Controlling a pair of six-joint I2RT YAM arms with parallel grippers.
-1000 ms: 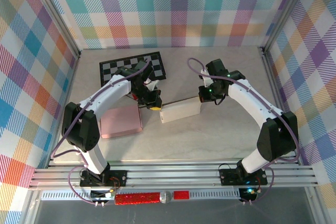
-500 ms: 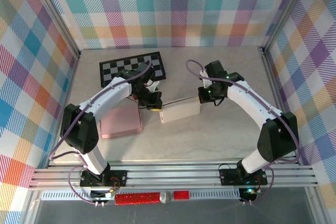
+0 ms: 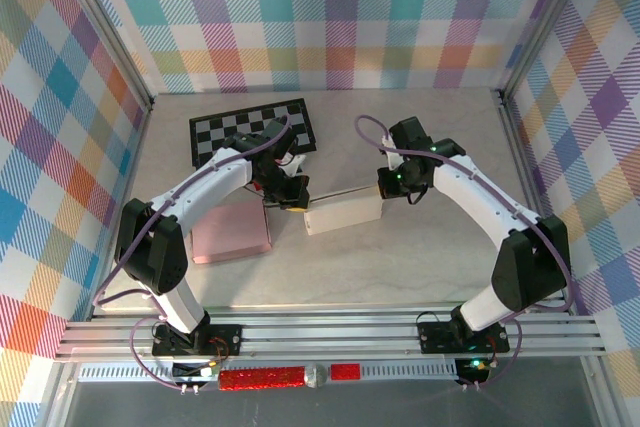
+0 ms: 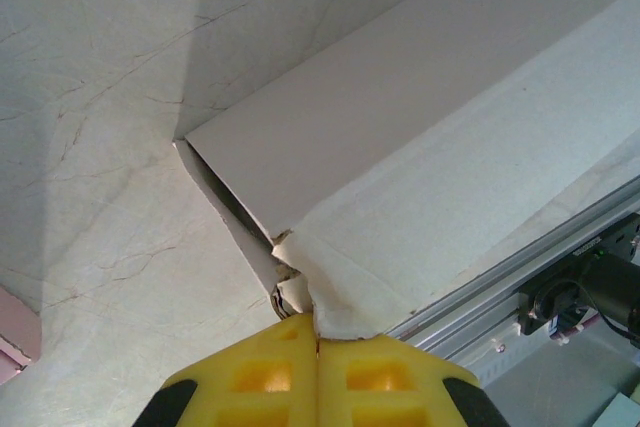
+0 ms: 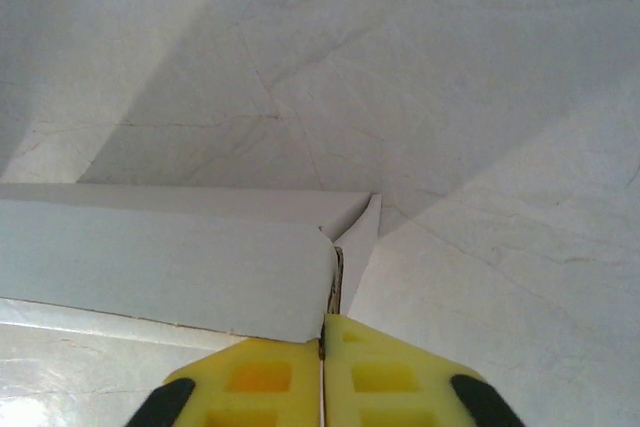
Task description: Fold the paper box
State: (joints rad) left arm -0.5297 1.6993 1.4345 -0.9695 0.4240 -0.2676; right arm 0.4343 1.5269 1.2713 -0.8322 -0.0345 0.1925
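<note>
1. Here we have the paper box: white, long and low, lying mid-worktop between the two arms, slightly askew.
2. Up close, we see its left end is untidy, with a small flap crumpled at the corner and a dark gap under the top panel.
3. The left tool has its yellow pads pressed together, pinching that crumpled corner.
4. The right tool is pressed together too, with a thin end flap running into its seam.
5. We count one box, two tools, one checkered mat and one pink pad.
</note>
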